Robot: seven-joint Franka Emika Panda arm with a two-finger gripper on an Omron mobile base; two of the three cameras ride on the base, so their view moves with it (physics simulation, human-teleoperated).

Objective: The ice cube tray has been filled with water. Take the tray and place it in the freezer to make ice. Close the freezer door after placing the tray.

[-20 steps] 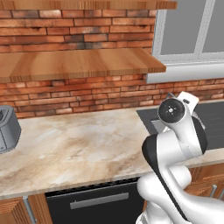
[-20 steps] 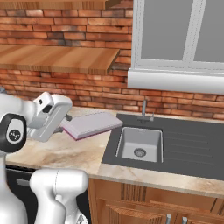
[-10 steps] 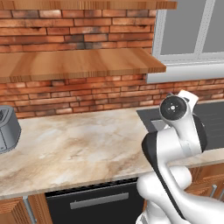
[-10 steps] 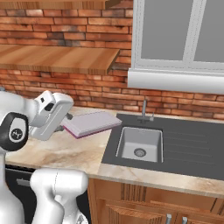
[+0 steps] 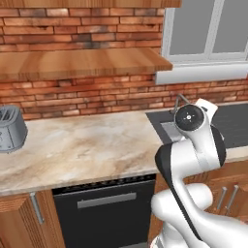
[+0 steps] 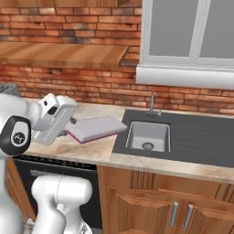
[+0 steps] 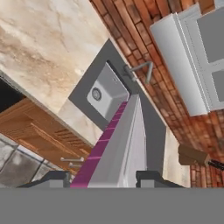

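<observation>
The ice cube tray (image 6: 98, 128) is a thin pale lavender-grey slab with a magenta edge, held level just above the marble counter (image 6: 87, 148), left of the sink. My gripper (image 6: 71, 128) is shut on its left short end. In the hand view the tray (image 7: 118, 148) runs edge-on away from the gripper (image 7: 103, 177), with one fingertip (image 7: 57, 177) on each side, and points towards the sink (image 7: 103, 92). In the left base view my own arm hides the tray. The freezer and its door are out of view.
A steel sink (image 6: 148, 136) with a faucet (image 6: 152, 104) sits in a dark drainboard to the right. A grey toaster (image 5: 10, 128) stands at the counter's far left. A wooden shelf (image 5: 82, 63) overhangs the brick wall. A black appliance front (image 5: 104, 208) is below.
My base has backed slightly away from the counter, carrying the hand and tray with it. The grip on the tray is unchanged.
</observation>
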